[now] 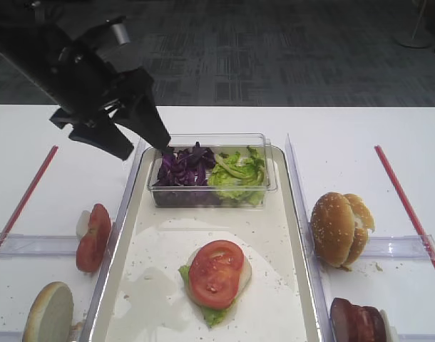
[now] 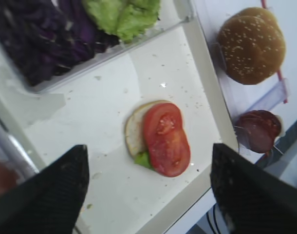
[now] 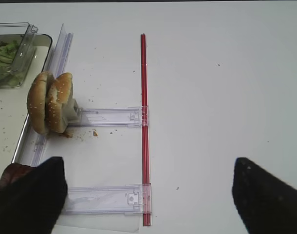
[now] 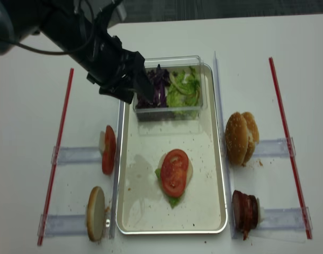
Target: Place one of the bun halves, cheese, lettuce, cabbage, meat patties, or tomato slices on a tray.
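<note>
On the pale metal tray (image 1: 274,285) a tomato slice (image 1: 215,273) tops a lettuce leaf and a flat bun half. At the tray's far end a clear tub holds purple cabbage (image 1: 185,167) and green lettuce (image 1: 237,174). My left gripper (image 1: 145,148) hangs open and empty above the tub's left end; its wrist view looks down between the fingers at the tomato slice (image 2: 166,139). My right gripper (image 3: 147,165) is open over bare table right of the tray, out of both high views. Sesame bun halves (image 1: 339,228) and meat patties (image 1: 356,320) stand right of the tray.
Left of the tray, more tomato slices (image 1: 93,237) and a pale bun half (image 1: 48,313) lean in clear plastic racks. Red strips (image 1: 406,206) run along both outer sides of the table. A clear rack (image 3: 107,197) lies in view of the right gripper.
</note>
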